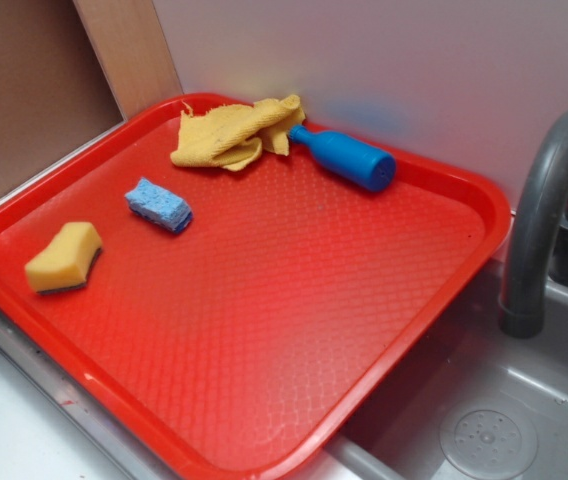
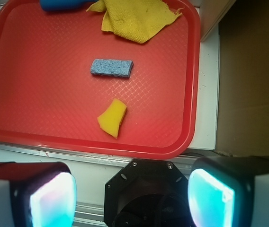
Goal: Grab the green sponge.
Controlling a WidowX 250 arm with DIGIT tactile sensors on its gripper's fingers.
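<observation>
Green sponge lies flat on the red tray, close to the tray's near-left rim; a dark scouring layer shows along its base in the exterior view. Pincer spread wide, holding nothing, hanging off the tray beyond that same rim; its fingertips frame the wrist view.

Risks, as judged:
- Blue sponge sits near the green sponge, further into the tray. A descent biased that way could pinch the wrong item.
- Sponge lies angled to the jaws in the wrist view; closing without wrist rotation may clip a corner and squirt the foam out.
- Tray rim is close; a low approach could strike it and shift the tray.
- Foam thickness is hard to judge from above, so descent depth is probably uncertain.
</observation>
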